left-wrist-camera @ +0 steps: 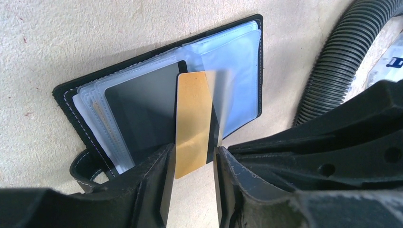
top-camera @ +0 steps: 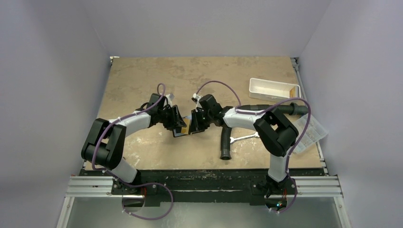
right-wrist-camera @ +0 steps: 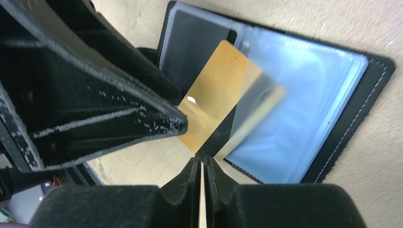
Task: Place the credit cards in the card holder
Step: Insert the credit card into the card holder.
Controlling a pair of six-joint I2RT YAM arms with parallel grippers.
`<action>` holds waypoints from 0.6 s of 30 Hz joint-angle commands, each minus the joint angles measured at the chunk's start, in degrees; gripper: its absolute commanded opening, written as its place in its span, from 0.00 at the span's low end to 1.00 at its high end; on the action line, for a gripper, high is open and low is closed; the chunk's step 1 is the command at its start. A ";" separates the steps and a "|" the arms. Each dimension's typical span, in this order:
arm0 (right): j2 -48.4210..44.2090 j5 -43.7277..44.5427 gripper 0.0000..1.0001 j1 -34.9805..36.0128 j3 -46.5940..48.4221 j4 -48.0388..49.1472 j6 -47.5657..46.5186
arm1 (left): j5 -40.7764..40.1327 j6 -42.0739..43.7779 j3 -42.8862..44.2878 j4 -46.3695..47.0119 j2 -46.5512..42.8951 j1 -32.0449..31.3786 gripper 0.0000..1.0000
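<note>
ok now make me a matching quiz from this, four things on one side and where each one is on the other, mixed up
Things
1. gold card
2. dark grey card
3. white tray
4. black hose

Places
a. far right of the table
b. tucked inside the open card holder
c. between the jaws of the left claw, partly under the clear sleeve
d. lying next to the silver wrench

Pairs: 1-c, 2-b, 3-a, 4-d
</note>
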 commanded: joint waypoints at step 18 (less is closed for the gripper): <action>5.42 2.14 0.05 -3.86 0.58 3.51 -0.64 | -0.91 2.39 1.61 -1.78 1.09 0.20 0.47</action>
